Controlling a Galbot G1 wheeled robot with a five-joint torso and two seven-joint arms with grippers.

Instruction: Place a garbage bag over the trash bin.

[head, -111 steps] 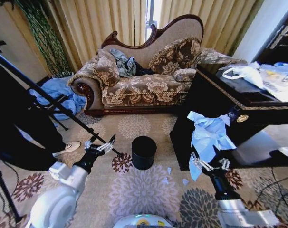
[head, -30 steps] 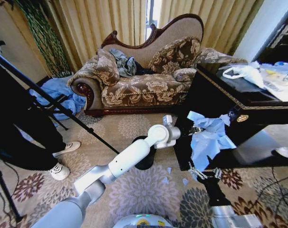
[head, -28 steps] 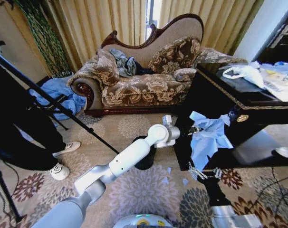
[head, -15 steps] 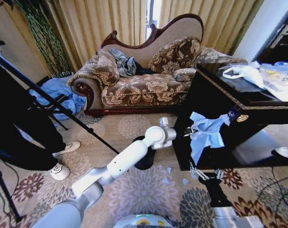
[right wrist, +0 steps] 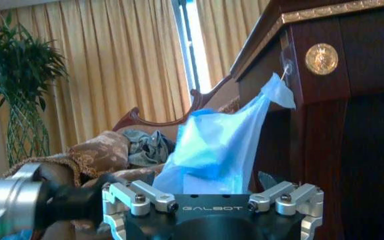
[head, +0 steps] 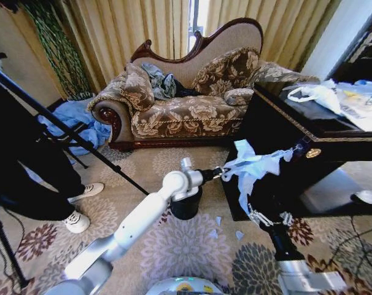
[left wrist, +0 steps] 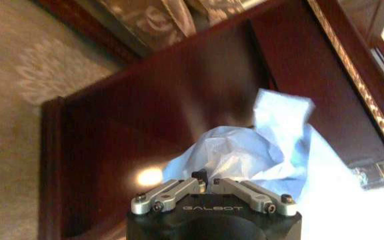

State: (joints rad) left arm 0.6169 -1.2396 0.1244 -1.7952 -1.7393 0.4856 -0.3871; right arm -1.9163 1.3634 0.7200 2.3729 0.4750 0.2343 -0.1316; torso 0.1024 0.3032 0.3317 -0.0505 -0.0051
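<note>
**Inspector:** State your position and what you hold.

**Robot:** My left gripper (head: 218, 174) is stretched out over the patterned carpet (head: 174, 246) toward the front corner of the dark wooden cabinet (head: 278, 135). Its fingers (left wrist: 178, 189) are pressed together, pinching a fold of the thin, crinkly pale blue-white plastic garbage bag (head: 250, 167). The bag's far end hangs from a small hook (head: 298, 147) at the cabinet's upper front edge, and the sheet is stretched taut between the hook and my fingers.

**Inspector:** And the other arm?

**Robot:** My right gripper (head: 267, 217) waits low beside the cabinet's base, under the bag's hanging tail, jaws spread, holding nothing.

**Inspector:** The bin?

**Robot:** The small black cylindrical trash bin (head: 186, 204) stands upright on the carpet, directly behind my left wrist, unlined.

**Inspector:** Progress?

**Robot:** In my judgement, early. The bag is gripped but not yet free of the hook. Freeing it, opening its mouth and fitting it over the bin's rim all remain.
</note>
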